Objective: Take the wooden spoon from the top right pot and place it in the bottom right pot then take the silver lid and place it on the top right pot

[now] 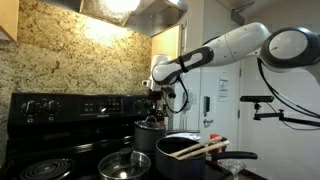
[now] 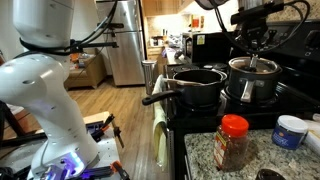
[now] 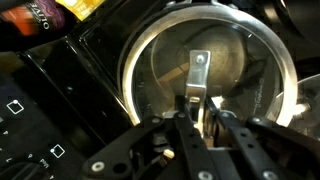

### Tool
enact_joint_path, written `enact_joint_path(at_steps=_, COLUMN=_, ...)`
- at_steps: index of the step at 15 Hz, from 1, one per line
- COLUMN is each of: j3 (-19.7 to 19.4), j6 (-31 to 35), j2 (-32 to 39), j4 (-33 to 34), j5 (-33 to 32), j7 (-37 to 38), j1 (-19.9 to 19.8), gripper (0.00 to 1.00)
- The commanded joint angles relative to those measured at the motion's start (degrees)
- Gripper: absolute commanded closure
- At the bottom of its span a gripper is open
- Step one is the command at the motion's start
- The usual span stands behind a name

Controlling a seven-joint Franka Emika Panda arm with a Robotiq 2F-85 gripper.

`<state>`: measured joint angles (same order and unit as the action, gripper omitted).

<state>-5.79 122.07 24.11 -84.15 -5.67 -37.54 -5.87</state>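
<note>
Gripper (image 3: 197, 108) clamped on glass lid (image 3: 197, 75) handle, lid sitting on small grey pot (image 3: 130, 70). Advice: lift straight up clear of rim before traversing to black pot (image 1: 175, 160) beside it.

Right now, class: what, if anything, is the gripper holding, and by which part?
The gripper is shut on the glass lid, pinching its slim handle between the fingertips, over the mouth of the small pot.
</note>
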Motion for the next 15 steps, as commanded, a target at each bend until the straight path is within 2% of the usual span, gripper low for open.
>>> enact_joint_path(at_steps=1, j3=1.0, j6=1.0, j2=-0.5, j4=0.1, j5=-2.6, j7=0.4, j1=-1.1, gripper=0.88)
enact_joint_path(at_steps=6, j3=1.0, j6=1.5, j2=0.2, j4=0.6, j5=-4.3, j7=-0.3, j1=-1.3, gripper=0.88)
enact_joint_path(at_steps=12, j3=1.8, j6=6.1, j2=1.7, j4=0.8, j5=-4.9, j7=-2.7, j1=-1.6, gripper=0.88)
enact_joint_path(at_steps=15, j3=1.8, j6=5.6, j2=1.9, j4=0.9, j5=-5.1, j7=-2.4, j1=-1.4, gripper=0.88)
